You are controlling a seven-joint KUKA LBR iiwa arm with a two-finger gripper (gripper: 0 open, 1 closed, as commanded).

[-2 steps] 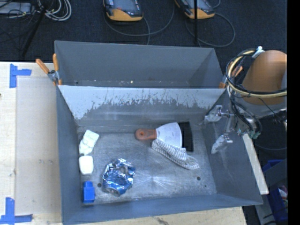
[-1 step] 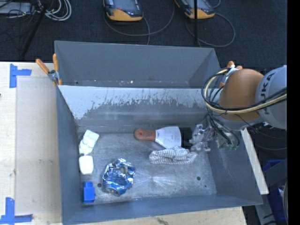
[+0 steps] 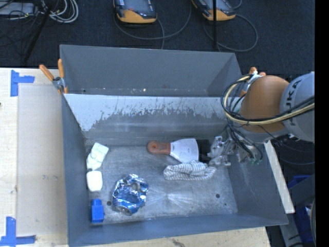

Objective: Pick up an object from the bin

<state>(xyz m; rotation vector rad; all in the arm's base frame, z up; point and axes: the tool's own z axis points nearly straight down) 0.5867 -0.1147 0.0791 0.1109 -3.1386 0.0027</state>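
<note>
The gripper (image 3: 220, 152) sits low at the right end of the white knotted rope (image 3: 189, 171), whether apart or together I cannot tell. Just behind the rope lies a brown-handled scraper (image 3: 175, 148).

Grey bin (image 3: 154, 112), blue-and-silver crumpled wrapper (image 3: 129, 193), blue block (image 3: 97, 210), white foam pieces (image 3: 94, 180)

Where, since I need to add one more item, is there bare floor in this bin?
Bare floor lies front right, between the white rope and the bin's near wall, and in the middle, between the white foam blocks and the scraper. It is crowded front left, around the crumpled wrapper and blue block, and by the gripper at right.
</note>
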